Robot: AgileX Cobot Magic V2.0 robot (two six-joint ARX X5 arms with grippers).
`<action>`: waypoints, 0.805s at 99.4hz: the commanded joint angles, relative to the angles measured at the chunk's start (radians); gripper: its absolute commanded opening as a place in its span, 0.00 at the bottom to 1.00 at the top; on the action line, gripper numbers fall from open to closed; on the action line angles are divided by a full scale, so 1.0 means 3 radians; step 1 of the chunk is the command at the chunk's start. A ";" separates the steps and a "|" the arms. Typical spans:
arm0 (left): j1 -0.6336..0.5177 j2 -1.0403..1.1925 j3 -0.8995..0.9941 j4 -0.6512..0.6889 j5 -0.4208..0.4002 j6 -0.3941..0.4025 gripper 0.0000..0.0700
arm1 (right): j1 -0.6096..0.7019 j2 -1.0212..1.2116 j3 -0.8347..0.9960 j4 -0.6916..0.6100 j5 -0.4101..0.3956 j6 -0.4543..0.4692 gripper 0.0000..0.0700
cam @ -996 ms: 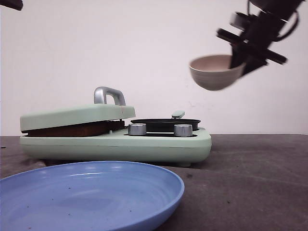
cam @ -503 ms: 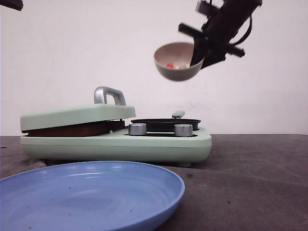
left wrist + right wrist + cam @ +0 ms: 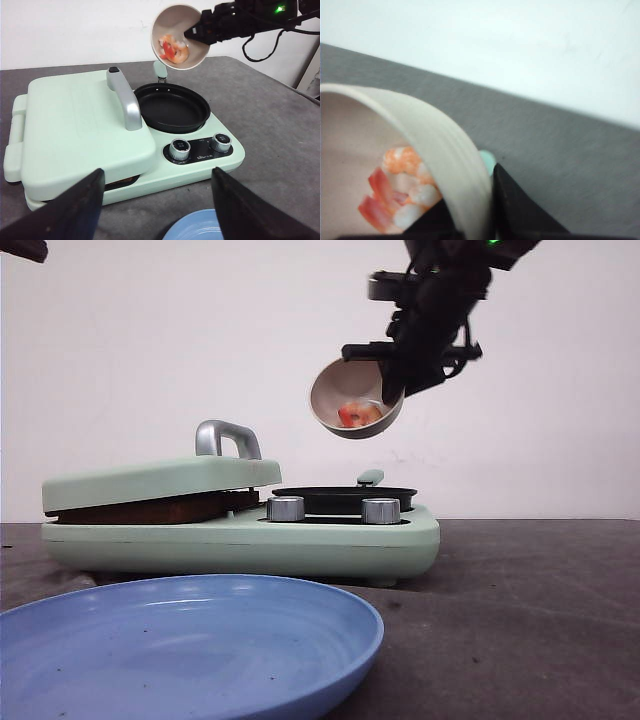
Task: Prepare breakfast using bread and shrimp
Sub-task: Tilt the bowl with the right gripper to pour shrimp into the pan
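Observation:
My right gripper (image 3: 393,375) is shut on the rim of a beige bowl (image 3: 335,390), held tipped in the air above the black pan (image 3: 345,497) of a mint-green breakfast maker. Pink shrimp (image 3: 356,415) lie at the bowl's low side. The left wrist view shows the same bowl (image 3: 175,22), shrimp (image 3: 171,47) and pan (image 3: 172,107). In the right wrist view one finger is inside the bowl (image 3: 450,145) and one outside, with the shrimp (image 3: 402,187) beside them. The grill plate shows only as a brown edge under the shut lid (image 3: 160,480). My left gripper (image 3: 157,175) is open and holds nothing.
A blue plate (image 3: 190,640) sits on the grey table in front of the breakfast maker, under my left gripper. Two metal knobs (image 3: 180,148) face the front below the pan. A metal handle (image 3: 225,435) rises from the lid. A white wall stands behind.
My right gripper has carried the bowl leftward from the upper right to above the pan, lowered it a little and tipped it further, so the shrimp now show inside.

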 commanded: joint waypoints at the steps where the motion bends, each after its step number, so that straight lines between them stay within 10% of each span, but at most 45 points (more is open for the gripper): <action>1: -0.0014 0.0004 0.0014 0.0037 -0.0017 0.0056 0.50 | 0.0084 0.0055 0.0081 0.0079 0.0195 -0.0478 0.00; 46: -0.0014 0.0004 0.0013 0.0038 -0.0004 0.0094 0.50 | 0.0554 0.0055 0.0081 0.0462 0.1537 -0.2082 0.00; 80: -0.0014 0.0001 0.0013 0.0037 0.0024 0.0141 0.50 | 0.0746 0.0065 0.0081 0.0490 0.2122 -0.2654 0.00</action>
